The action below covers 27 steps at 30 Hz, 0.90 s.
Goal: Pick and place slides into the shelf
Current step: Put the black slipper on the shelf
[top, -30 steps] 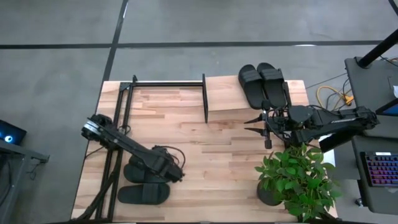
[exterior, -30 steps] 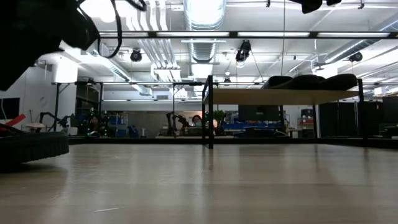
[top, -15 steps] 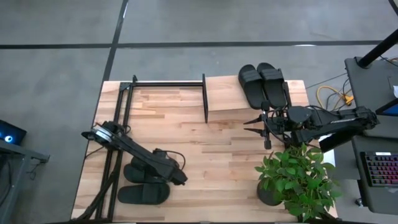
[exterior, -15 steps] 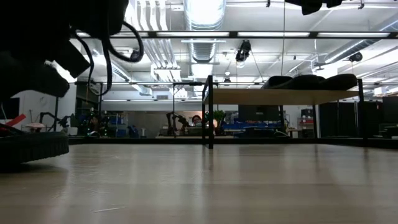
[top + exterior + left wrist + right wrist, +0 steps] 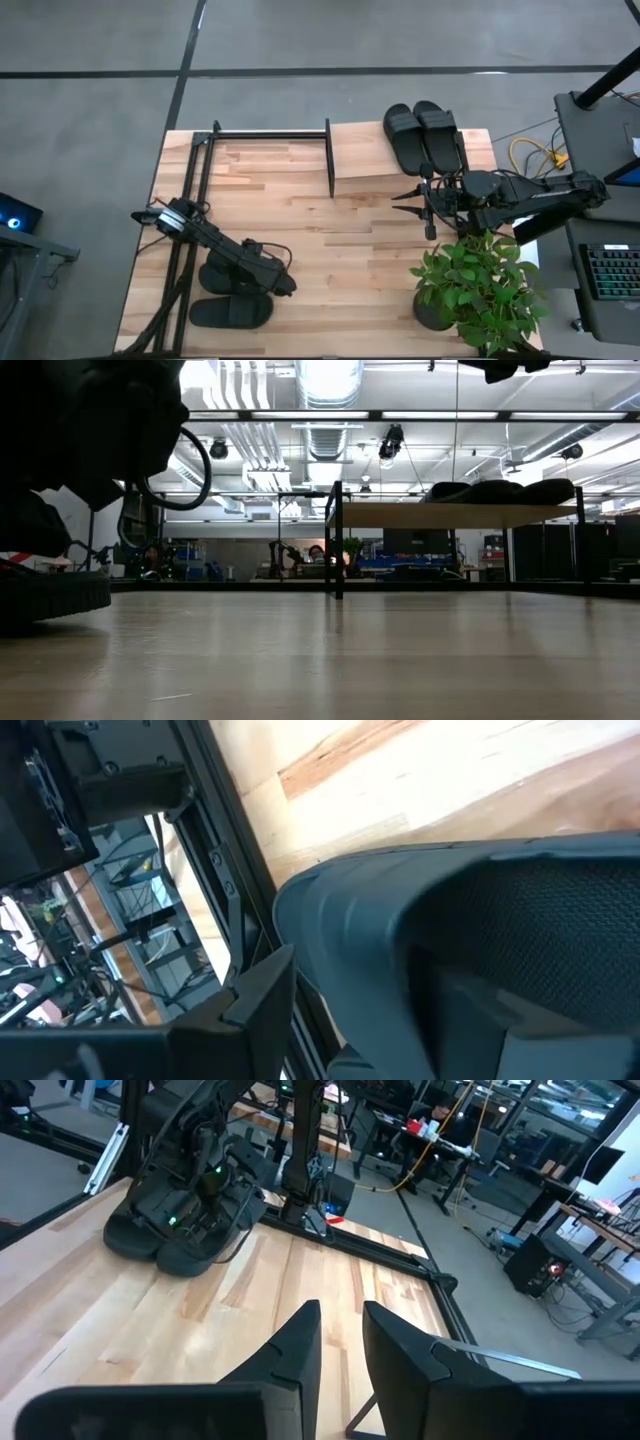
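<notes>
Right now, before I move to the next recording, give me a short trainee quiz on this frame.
1. How many slides lie on top of the shelf?
2. The left pincer is closest to: A the potted plant, B a loose slide, C the keyboard.
3. True or false: the right pincer grips a slide.

Key: 1. two; 2. B; 3. false, it is mostly shut and empty.
</notes>
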Each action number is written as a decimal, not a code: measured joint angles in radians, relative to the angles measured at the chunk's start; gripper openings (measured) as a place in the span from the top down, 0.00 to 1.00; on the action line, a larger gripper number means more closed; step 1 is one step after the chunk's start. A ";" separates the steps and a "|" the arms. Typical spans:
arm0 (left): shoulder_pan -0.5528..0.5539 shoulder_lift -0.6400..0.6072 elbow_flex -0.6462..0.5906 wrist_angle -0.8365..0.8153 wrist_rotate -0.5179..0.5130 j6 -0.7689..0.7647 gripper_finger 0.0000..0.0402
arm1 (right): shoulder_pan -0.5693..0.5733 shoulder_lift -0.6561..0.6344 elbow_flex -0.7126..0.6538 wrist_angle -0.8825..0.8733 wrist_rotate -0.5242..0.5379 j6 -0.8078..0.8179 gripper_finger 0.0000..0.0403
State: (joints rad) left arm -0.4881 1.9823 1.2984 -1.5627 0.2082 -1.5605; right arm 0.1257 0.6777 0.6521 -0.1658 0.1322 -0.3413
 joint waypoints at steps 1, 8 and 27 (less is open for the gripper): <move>0.000 0.000 0.000 0.000 -0.003 0.000 0.57 | 0.000 0.000 0.000 0.000 0.000 0.000 0.83; 0.000 0.000 -0.005 0.004 -0.009 0.025 0.78 | 0.000 0.000 0.000 0.000 0.000 -0.001 0.81; 0.070 -0.108 -0.009 0.000 -0.389 0.272 1.00 | 0.000 0.000 0.000 -0.010 0.000 0.000 0.81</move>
State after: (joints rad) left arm -0.4180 1.8742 1.2890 -1.5632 -0.1806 -1.2889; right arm 0.1257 0.6777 0.6521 -0.1753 0.1320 -0.3414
